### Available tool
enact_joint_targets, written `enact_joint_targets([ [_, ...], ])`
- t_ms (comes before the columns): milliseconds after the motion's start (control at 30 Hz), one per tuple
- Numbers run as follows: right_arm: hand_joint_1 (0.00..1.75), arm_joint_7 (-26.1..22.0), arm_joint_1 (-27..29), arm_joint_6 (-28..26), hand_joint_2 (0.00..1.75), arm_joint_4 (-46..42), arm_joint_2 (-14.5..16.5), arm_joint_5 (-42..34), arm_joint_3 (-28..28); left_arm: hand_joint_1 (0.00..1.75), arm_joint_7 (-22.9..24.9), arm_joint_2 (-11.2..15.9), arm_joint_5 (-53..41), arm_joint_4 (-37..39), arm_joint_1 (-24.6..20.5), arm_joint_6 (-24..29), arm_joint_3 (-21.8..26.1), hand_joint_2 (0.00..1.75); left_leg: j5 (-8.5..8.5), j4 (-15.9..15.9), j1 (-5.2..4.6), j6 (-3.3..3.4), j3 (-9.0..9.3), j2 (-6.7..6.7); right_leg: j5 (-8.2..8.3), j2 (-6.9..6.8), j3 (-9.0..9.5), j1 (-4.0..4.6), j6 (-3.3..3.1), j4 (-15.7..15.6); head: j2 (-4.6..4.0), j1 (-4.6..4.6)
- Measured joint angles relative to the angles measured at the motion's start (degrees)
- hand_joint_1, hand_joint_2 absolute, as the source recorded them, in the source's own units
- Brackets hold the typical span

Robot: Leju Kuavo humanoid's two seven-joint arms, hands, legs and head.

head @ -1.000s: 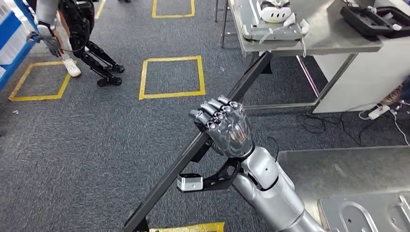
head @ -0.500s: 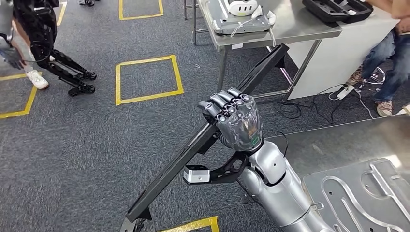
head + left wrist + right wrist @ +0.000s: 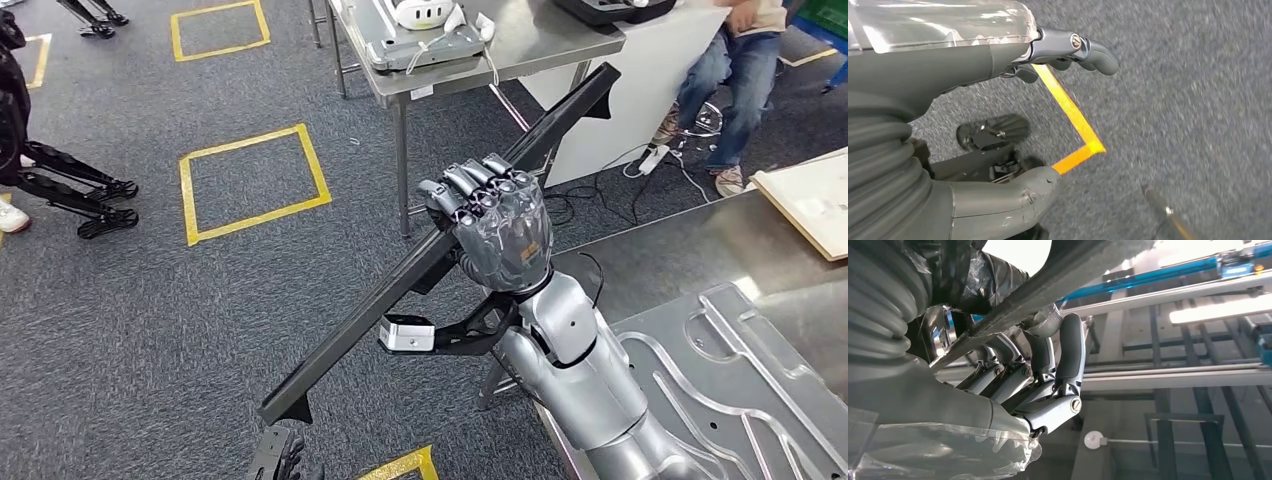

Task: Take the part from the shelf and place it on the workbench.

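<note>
The part (image 3: pixel 370 320) is a long black bar, slanting from low left up to the far right above the carpet. My right hand (image 3: pixel 495 235) grips it near its middle, with the fingers wrapped over it. The right wrist view has those fingers (image 3: pixel 1058 365) curled around the bar (image 3: pixel 1048 285). The steel workbench (image 3: pixel 700 250) lies at the lower right, beside my right arm. My left hand (image 3: pixel 280 460) hangs low at the bottom edge. In the left wrist view its fingers (image 3: pixel 1083 47) are spread over the carpet and hold nothing.
A stamped metal sheet (image 3: pixel 720 370) lies on the workbench, with a wooden board (image 3: pixel 810 200) at its far right. Beyond stands a steel table (image 3: pixel 520 40) with a white headset (image 3: pixel 425 12). A person (image 3: pixel 745 60) sits behind it. Another robot's legs (image 3: pixel 70 185) stand far left, and floor cables (image 3: pixel 600 200) lie by the table.
The camera has swung right, so the floor squares and the far table slid left and more of the workbench came in. My right hand still holds the bar the same way.
</note>
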Motion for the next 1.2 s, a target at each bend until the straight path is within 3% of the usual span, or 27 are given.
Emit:
enact_joint_targets([
  [67, 1.75, 0.17, -0.18, 0.16, 1.75, 0.30, 0.21, 0.09, 0.71, 0.00, -0.11, 0.28, 0.70, 0.00, 0.32, -0.16, 0.02, 1.75, 0.01, -1.37, -0.09, 0.23, 0.59, -0.72, 0.21, 1.12, -0.47, -0.13, 0.67, 0.06, 0.00, 0.00],
  [100, 1.75, 0.26, -0.32, 0.27, 1.75, 0.58, 0.44, 0.12, 1.16, 0.00, -0.20, 0.43, 1.08, 0.00, 0.45, -0.32, 0.03, 1.75, 0.14, -1.53, -0.06, 0.49, 0.65, -0.19, 0.40, 1.66, -0.64, -0.18, 1.05, -0.08, 0.00, 0.01],
  [133, 1.75, 0.35, -0.49, 0.36, 1.75, 0.91, 0.72, 0.14, 1.55, 0.00, -0.29, 0.56, 1.33, -0.01, 0.53, -0.52, 0.04, 1.75, 0.36, -1.84, 0.00, 0.85, 0.74, 0.41, 0.29, 1.35, -0.80, -0.16, 1.31, 0.05, 0.00, 0.02],
  [200, 1.75, 0.52, -1.02, 0.41, 1.75, 1.51, 1.31, 0.18, 2.13, 0.00, -0.44, 0.74, 1.52, -0.02, 0.58, -0.84, 0.07, 1.75, 0.77, -2.45, 0.20, 1.63, 0.92, 1.63, -1.67, -1.24, -2.17, 0.04, 1.70, 2.91, 0.00, 0.20],
  [267, 1.75, 0.67, -1.40, 0.39, 1.75, 2.10, 1.76, 0.19, 2.51, 0.00, -0.50, 0.93, 1.53, -0.02, 0.74, -0.94, 0.09, 1.75, 0.82, -2.59, 0.09, 2.02, 0.96, 2.84, -5.36, -3.96, -5.34, -0.04, 1.96, 9.92, 0.00, 0.35],
  [300, 1.75, 0.72, -1.46, 0.38, 1.75, 2.43, 1.89, 0.19, 2.65, 0.00, -0.49, 1.02, 1.54, -0.02, 0.85, -0.95, 0.10, 1.75, 0.77, -2.58, 0.05, 2.06, 0.96, 3.46, -6.67, -4.35, -6.92, -0.14, 2.11, 13.36, 0.00, 0.34],
  [333, 1.75, 0.76, -1.47, 0.37, 1.75, 2.77, 1.94, 0.19, 2.74, 0.00, -0.48, 1.09, 1.53, -0.02, 0.94, -0.94, 0.10, 1.75, 0.72, -2.58, 0.04, 2.07, 0.98, 4.09, -6.95, -4.50, -7.79, -0.22, 2.21, 15.19, 0.00, 0.34],
  [367, 1.75, 0.78, -1.48, 0.35, 1.75, 3.06, 1.96, 0.19, 2.79, 0.00, -0.47, 1.13, 1.53, -0.02, 1.00, -0.94, 0.11, 1.75, 0.65, -2.57, 0.04, 2.04, 1.03, 4.70, -6.21, -4.65, -7.64, -0.26, 2.27, 14.97, 0.00, 0.35],
  [433, 1.75, 0.79, -1.60, 0.32, 1.75, 3.48, 2.08, 0.19, 2.82, 0.00, -0.45, 1.15, 1.51, -0.02, 1.06, -0.95, 0.11, 1.75, 0.43, -2.56, 0.03, 1.80, 1.32, 5.84, -2.52, -5.76, -4.08, -0.19, 2.06, 8.30, 0.00, 0.36],
  [467, 1.75, 0.80, -1.74, 0.31, 1.75, 3.60, 2.20, 0.19, 2.85, 0.00, -0.45, 1.15, 1.50, -0.02, 1.06, -0.96, 0.11, 1.75, 0.27, -2.54, -0.09, 1.58, 1.48, 6.33, -1.16, -7.02, -1.99, 0.12, 1.80, 4.36, 0.00, 0.36],
  [533, 1.75, 0.86, -2.06, 0.28, 1.75, 3.79, 2.46, 0.17, 2.93, 0.00, -0.45, 1.16, 1.38, -0.02, 1.02, -1.03, 0.11, 1.75, -0.01, -2.51, -0.38, 1.05, 1.76, 7.25, -0.07, -8.46, 0.27, 0.71, 1.18, -0.22, 0.00, 0.34],
  [600, 1.75, 0.93, -2.06, 0.23, 1.75, 3.89, 2.58, 0.13, 3.01, 0.00, -0.45, 1.15, 0.97, -0.02, 0.91, -1.15, 0.08, 1.75, -0.23, -2.55, -0.57, 0.50, 2.05, 8.33, -0.11, -7.62, 0.26, 0.90, 0.66, -0.69, 0.00, 0.33],
  [667, 1.75, 0.82, -1.76, 0.17, 1.75, 3.81, 2.59, 0.09, 3.02, 0.00, -0.48, 1.10, 0.39, -0.03, 0.63, -1.22, -0.07, 1.75, -1.19, -1.71, -0.39, -0.07, 2.02, 7.80, 0.11, -6.39, 0.44, 0.59, 0.08, -1.02, 0.00, 0.33],
  [733, 1.75, 0.49, -1.33, 0.11, 1.75, 3.62, 2.63, 0.18, 3.02, 0.00, -0.42, 1.00, -0.24, -0.04, 0.33, -1.22, -0.38, 1.75, -4.19, 3.10, -0.10, -0.48, 0.00, 5.41, 0.30, -5.29, 0.66, 0.28, -0.52, -1.27, 0.00, 0.31],
  [800, 1.75, 0.07, -0.36, 0.09, 1.75, 3.35, 2.63, 0.36, 3.02, 0.00, -0.11, 0.84, -0.82, -0.04, 0.20, -1.15, -0.80, 1.75, -7.50, 10.85, -0.02, -0.66, -3.69, 3.90, 0.33, -4.01, 0.65, 0.30, -0.83, -1.21, 0.00, 0.30],
  [833, 1.75, -0.20, 0.31, 0.08, 1.75, 3.16, 2.56, 0.41, 3.02, 0.00, 0.11, 0.77, -1.04, -0.04, 0.18, -1.02, -1.00, 1.75, -8.00, 13.46, -0.02, -0.71, -5.05, 3.67, 0.33, -3.25, 0.65, 0.33, -0.86, -1.14, 0.00, 0.31],
  [867, 1.75, -0.45, 0.95, 0.08, 1.75, 2.98, 2.47, 0.40, 3.02, 0.00, 0.32, 0.69, -1.17, -0.04, 0.14, -0.87, -1.16, 1.75, -7.33, 13.96, -0.01, -0.71, -5.48, 3.58, 0.31, -2.47, 0.65, 0.34, -0.85, -1.04, 0.00, 0.31],
  [933, 1.75, -0.90, 1.81, 0.07, 1.75, 2.63, 2.33, 0.37, 3.02, 0.00, 0.68, 0.63, -1.38, -0.04, 0.01, -0.50, -1.43, 1.75, -3.29, 8.63, 0.07, -0.51, -3.37, 2.94, 0.22, -0.83, 0.65, 0.30, -0.73, -0.75, 0.00, 0.31],
  [967, 1.75, -1.01, 2.00, 0.07, 1.75, 2.50, 2.32, 0.36, 3.02, 0.00, 0.84, 0.64, -1.45, -0.04, -0.05, -0.37, -1.54, 1.75, -1.50, 4.84, 0.15, -0.34, -1.75, 1.78, 0.14, -0.08, 0.58, 0.27, -0.58, -0.56, 0.00, 0.31],
  [1033, 1.75, -1.08, 2.15, 0.06, 1.75, 2.40, 2.30, 0.46, 3.02, 0.00, 1.12, 0.66, -1.48, -0.04, -0.09, -0.15, -1.68, 1.75, 0.12, -0.49, 0.26, -0.10, 0.51, -0.29, 0.08, 1.27, 0.15, 0.20, -0.02, -0.11, 0.00, 0.33],
  [1067, 1.75, -1.08, 2.21, 0.05, 1.75, 2.39, 2.26, 0.56, 3.01, 0.00, 1.24, 0.67, -1.48, -0.04, -0.07, -0.10, -1.73, 1.75, -0.06, -1.16, 0.20, 0.01, 0.81, -0.75, 0.18, 1.84, -0.10, 0.10, 0.37, -0.06, 0.00, 0.32],
  [1133, 1.75, -1.01, 2.33, 0.04, 1.75, 2.39, 2.10, 0.70, 2.97, 0.00, 1.36, 0.58, -1.49, -0.05, -0.10, -0.08, -1.81, 1.75, 0.19, -1.63, 0.22, 0.47, 0.97, 0.20, 0.38, 2.58, -0.46, -0.02, 1.13, -0.16, 0.00, 0.31],
  [1200, 1.75, -0.90, 2.19, 0.03, 1.75, 2.38, 1.91, 0.67, 2.86, 0.00, 1.34, 0.43, -1.49, -0.06, -0.17, -0.05, -1.91, 1.75, 0.61, -2.21, 0.46, 1.28, 1.12, 1.44, -0.83, 0.43, -1.36, 0.18, 1.75, 1.53, 0.00, 0.55],
])
